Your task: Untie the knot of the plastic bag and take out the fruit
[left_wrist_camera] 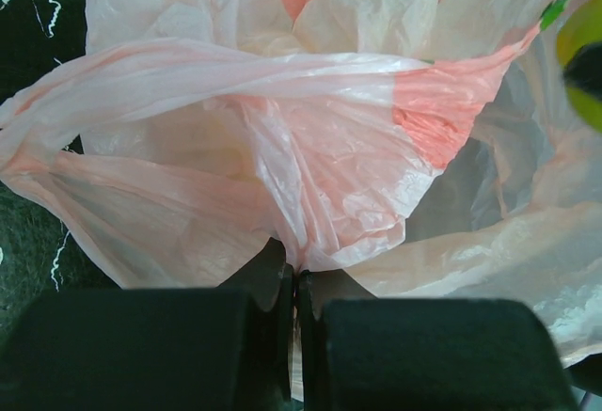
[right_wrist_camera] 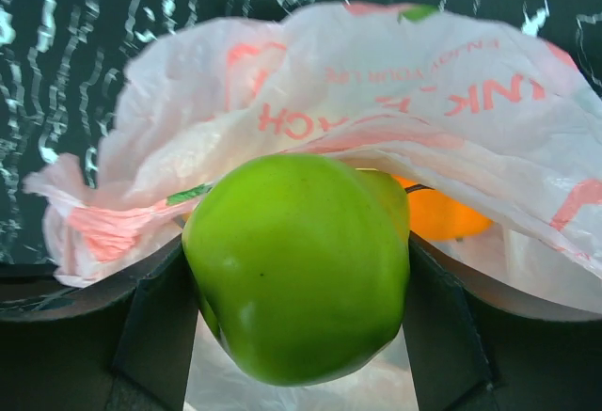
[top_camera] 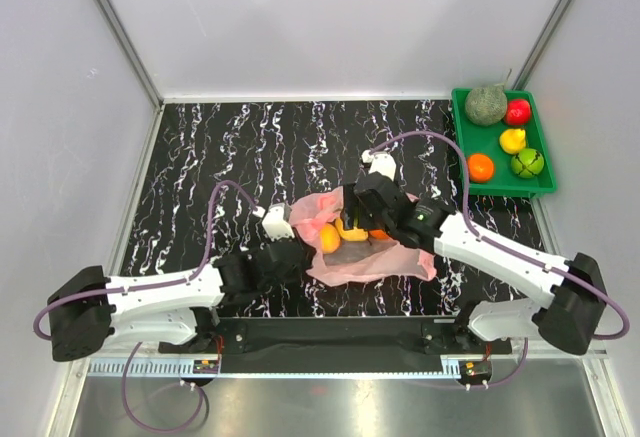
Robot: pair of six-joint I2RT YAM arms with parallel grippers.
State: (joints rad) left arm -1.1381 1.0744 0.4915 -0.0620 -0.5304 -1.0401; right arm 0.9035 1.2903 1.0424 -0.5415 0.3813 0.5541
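Two grips on: my left gripper (left_wrist_camera: 293, 284) pinches a fold of the plastic bag (top_camera: 370, 262) tight mid-table, my right gripper (right_wrist_camera: 296, 336) clamps a green fruit (right_wrist_camera: 296, 260) at what seems the bag mouth, so lift slowly, left anchoring, lest film drags along.

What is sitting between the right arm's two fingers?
A green fruit, held between the fingers under the pink bag edge; the right wrist view shows it.
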